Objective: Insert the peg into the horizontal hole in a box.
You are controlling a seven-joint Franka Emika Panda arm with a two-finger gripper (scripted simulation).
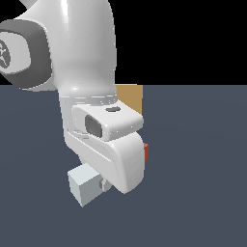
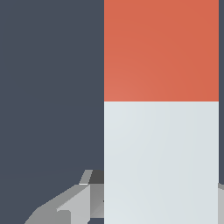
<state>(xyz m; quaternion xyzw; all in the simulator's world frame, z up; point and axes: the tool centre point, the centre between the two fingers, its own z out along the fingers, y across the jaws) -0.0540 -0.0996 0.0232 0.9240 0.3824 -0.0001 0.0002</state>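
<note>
The peg fills the right half of the wrist view, with its red end beyond the long pale grey-white part. My gripper is shut on the pale part, with one finger on either side. In the exterior view the pale end sticks out below the arm's hand and the red tip shows behind it. The gripper is mostly hidden by the hand. The tan-orange box stands farther back, largely hidden by the arm. Its hole is out of view.
The white arm fills much of the exterior view and blocks the space between peg and box. The dark grey floor spreads around them.
</note>
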